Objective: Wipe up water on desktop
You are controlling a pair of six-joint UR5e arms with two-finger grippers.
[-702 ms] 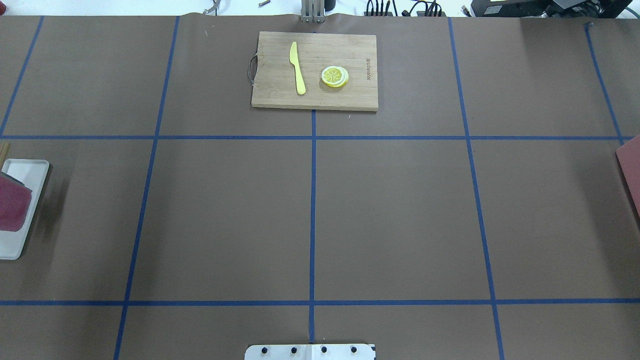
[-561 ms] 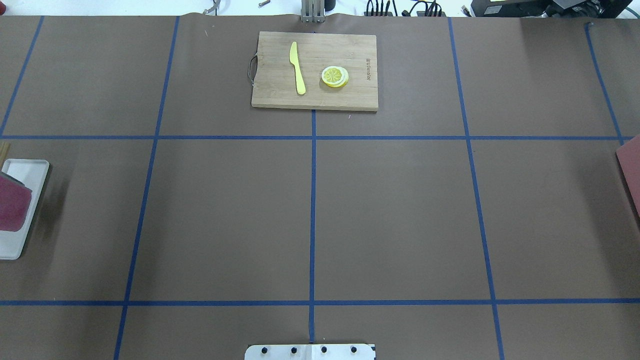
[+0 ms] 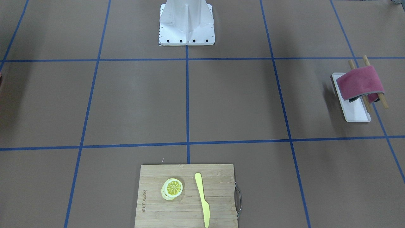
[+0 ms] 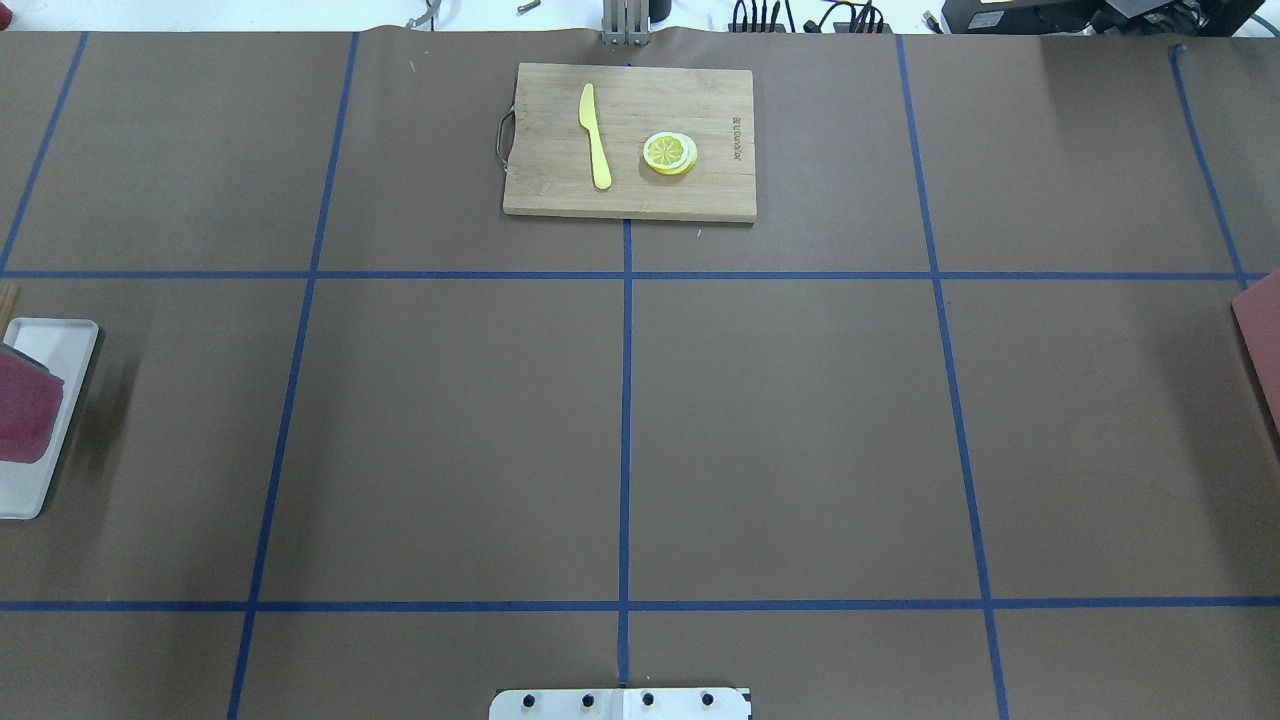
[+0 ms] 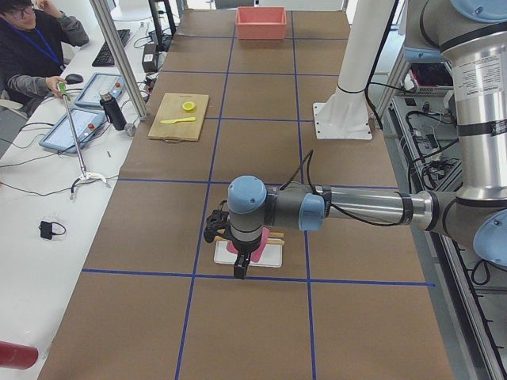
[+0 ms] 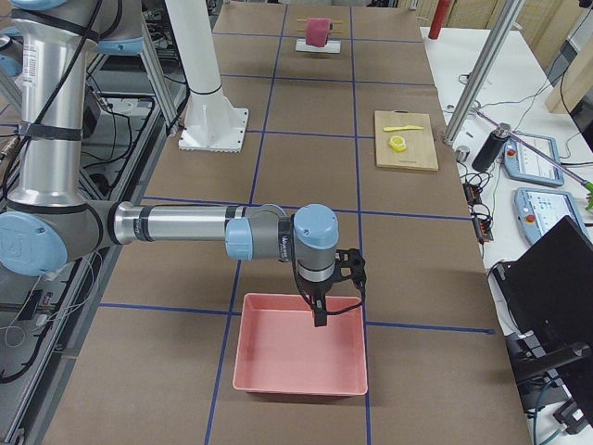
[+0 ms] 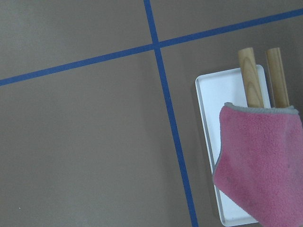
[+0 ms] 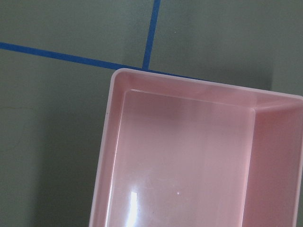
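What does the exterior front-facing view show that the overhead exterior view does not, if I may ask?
Only the front-facing view shows the pink cloth in full, draped over two wooden rods above the white tray. Only the overhead view shows a corner of the pink bin at its right border and cables beyond the table's far end. Both show the desktop with its blue tape lines, the cutting board, the yellow knife and the lemon slices.

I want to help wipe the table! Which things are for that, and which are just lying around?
For the job: desktop, pink cloth, left hand above it.
Just lying about: cutting board, yellow knife, lemon slices, pink bin.
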